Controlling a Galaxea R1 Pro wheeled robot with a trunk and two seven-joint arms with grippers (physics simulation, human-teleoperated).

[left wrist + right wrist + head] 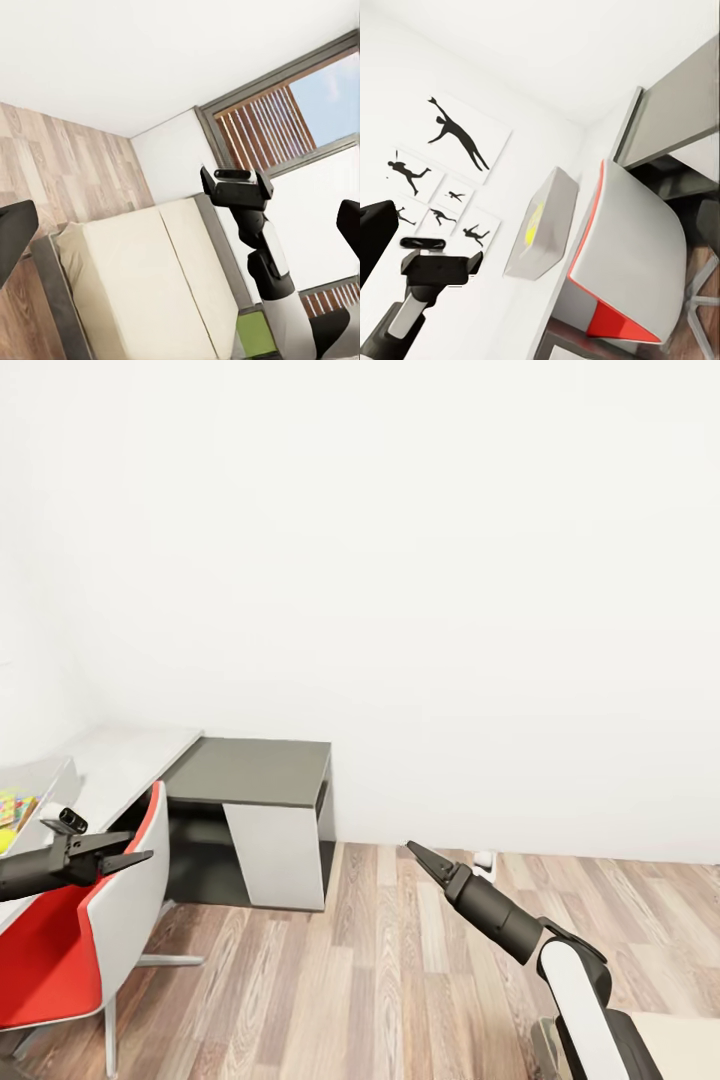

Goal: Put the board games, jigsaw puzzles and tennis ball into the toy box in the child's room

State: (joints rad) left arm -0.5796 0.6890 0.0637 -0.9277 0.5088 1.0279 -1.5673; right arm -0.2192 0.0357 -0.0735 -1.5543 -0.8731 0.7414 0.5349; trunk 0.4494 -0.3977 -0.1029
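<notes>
The toy box (544, 225) sits on the pale surface (125, 760) by the wall, something yellow-green inside it (its colourful contents peek in at the head view's left edge). A red-and-white chair (90, 930) stands against that surface, touching distance from the left gripper (125, 850), whose fingers are wide apart and empty. The right gripper (420, 855) is wide open, empty. The bed (142, 285) holds a green board game (255, 334); I'd swing wide of the chair, using the open wood floor (350, 980)

No text, label, brand or number can be read on anything here.
</notes>
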